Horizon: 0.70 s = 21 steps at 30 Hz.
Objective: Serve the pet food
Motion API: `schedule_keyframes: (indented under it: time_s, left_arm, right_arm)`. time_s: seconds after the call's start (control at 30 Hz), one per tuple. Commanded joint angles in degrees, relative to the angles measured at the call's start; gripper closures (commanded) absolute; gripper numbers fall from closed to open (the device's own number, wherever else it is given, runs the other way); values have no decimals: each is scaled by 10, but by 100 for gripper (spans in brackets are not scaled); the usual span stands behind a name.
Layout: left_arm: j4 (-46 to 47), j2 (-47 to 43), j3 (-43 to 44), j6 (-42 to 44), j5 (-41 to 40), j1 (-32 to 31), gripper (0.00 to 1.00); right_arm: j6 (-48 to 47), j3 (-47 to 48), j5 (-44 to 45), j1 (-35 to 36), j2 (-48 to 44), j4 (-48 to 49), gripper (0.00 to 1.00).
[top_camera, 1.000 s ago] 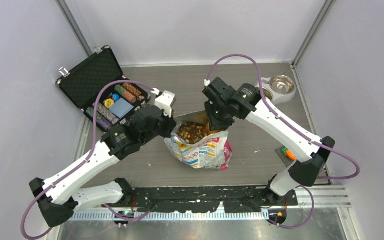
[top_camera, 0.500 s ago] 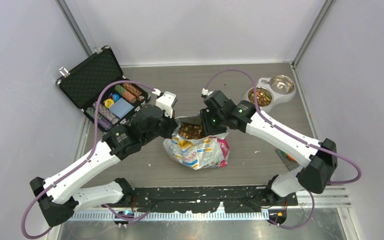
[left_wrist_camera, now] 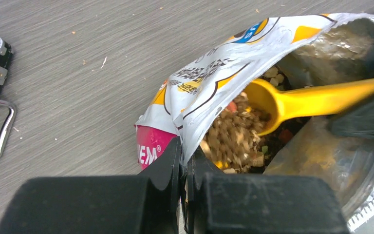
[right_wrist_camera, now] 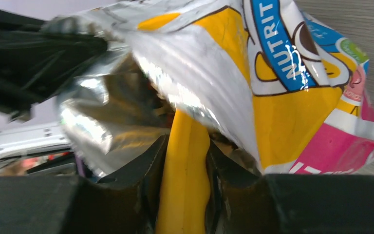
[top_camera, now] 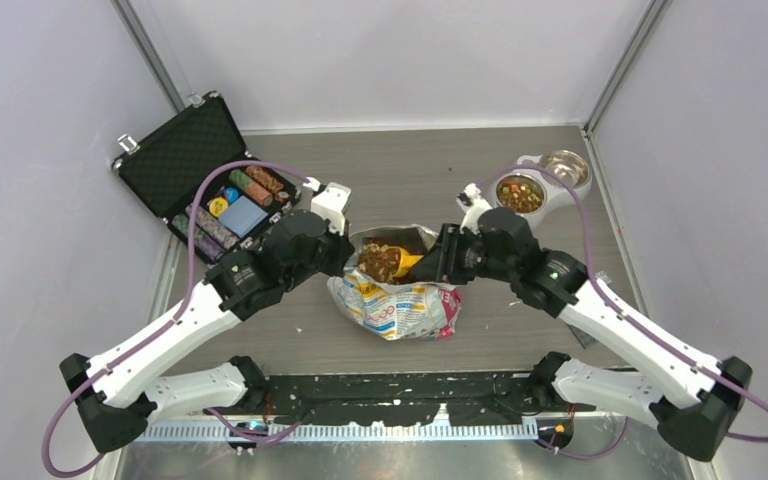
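The pet food (top_camera: pixel 380 262) (left_wrist_camera: pixel 233 136) fills the open printed foil bag (top_camera: pixel 400 305) (left_wrist_camera: pixel 209 83) (right_wrist_camera: pixel 282 97) at the table's middle. My left gripper (top_camera: pixel 345 255) (left_wrist_camera: pixel 186 156) is shut on the bag's left rim and holds the mouth open. A yellow scoop (top_camera: pixel 412 262) (left_wrist_camera: pixel 311 100) (right_wrist_camera: pixel 185 165) reaches into the bag from the right, its cup against the kibble. My right gripper (top_camera: pixel 445 255) (right_wrist_camera: pixel 185 156) is shut on the scoop's handle. More pet food (top_camera: pixel 520 194) lies in the left cup of the double bowl (top_camera: pixel 543 182) at the back right.
An open black case (top_camera: pixel 175 155) with poker chips (top_camera: pixel 255 185) stands at the back left, close to my left arm. The double bowl's right cup (top_camera: pixel 566 168) is bare steel. Grey walls close in on three sides.
My right arm has swung its elbow toward the near right, turning the scoop to a sideways reach into the bag. The bowl is uncovered. My left gripper stays put.
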Motion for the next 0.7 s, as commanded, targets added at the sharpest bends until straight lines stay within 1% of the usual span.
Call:
schedule_keyframes:
  time_s: [0.0, 0.27, 0.5, 0.67]
  left_arm:
    - [67, -12, 23, -5, -13, -2, 100]
    - [73, -2, 17, -6, -13, -2, 100]
    - [79, -9, 9, -6, -3, -2, 100]
    - [84, -22, 3, -5, 0, -2, 100]
  right_arm:
    - [50, -15, -85, -36, -64, 79, 95]
    - [11, 40, -38, -51, -118, -21, 95]
    - [21, 21, -15, -54, -166, -31, 95]
    - [31, 9, -21, -58, -189, -17, 95]
